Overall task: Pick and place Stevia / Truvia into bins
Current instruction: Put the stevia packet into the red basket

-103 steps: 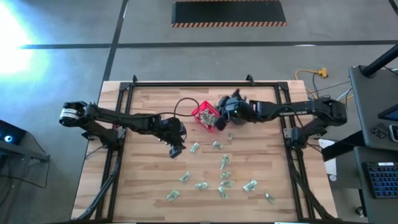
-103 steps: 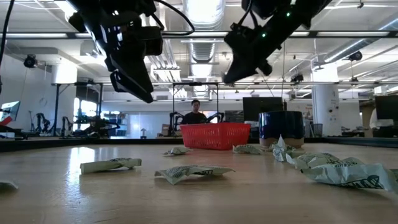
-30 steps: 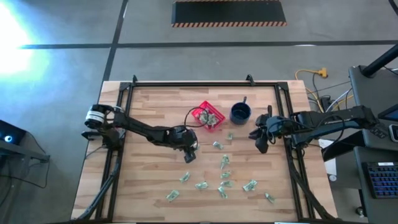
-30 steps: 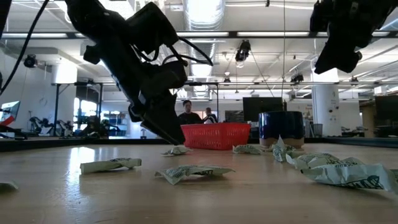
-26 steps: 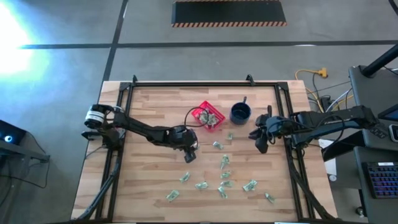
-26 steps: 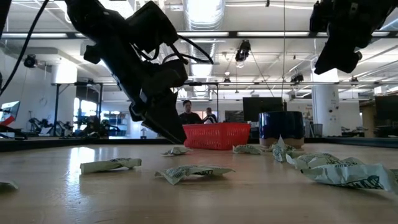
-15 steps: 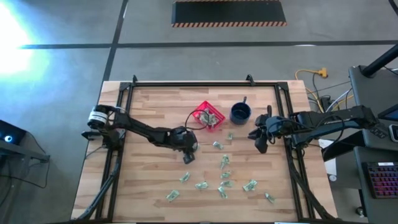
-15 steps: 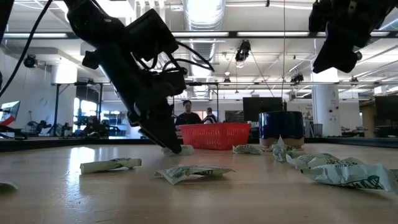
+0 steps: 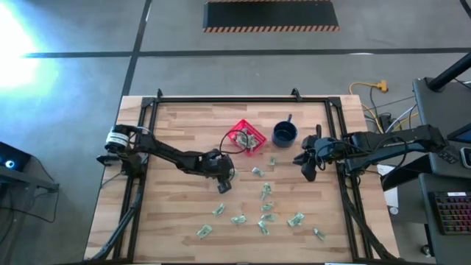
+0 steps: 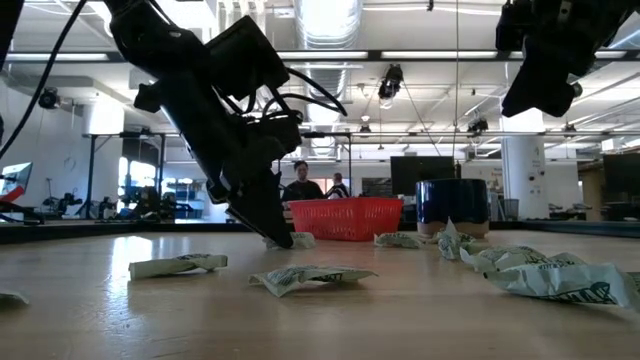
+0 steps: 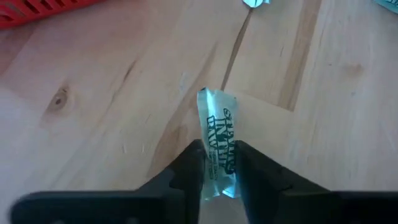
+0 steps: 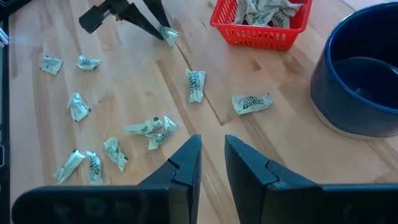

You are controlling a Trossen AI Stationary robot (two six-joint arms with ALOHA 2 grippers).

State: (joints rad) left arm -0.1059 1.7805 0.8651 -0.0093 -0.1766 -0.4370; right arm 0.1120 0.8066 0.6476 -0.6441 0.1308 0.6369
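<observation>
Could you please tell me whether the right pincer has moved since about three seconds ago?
Yes. The right pincer has moved from over the red plastic basket to beyond the dark blue round mug, near the table's right edge.

Red basket [image 12: 261,28] with slatted mesh sides. Dark blue mug [image 12: 360,81]. Sachets [image 12: 152,127] pale green and white, dark green print; one close up [image 11: 219,146]. Table [image 9: 176,213] light wood, striped planks. Arms black. Black-orange hazard-striped mat [image 9: 271,15], top centre.

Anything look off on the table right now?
Nothing damaged. The loose sachets are just scattered and crumpled across the table, a few already in the red basket. The blue mug sits upright beside it. Left tool is pinching one sachet; right tool hangs above, empty.
</observation>
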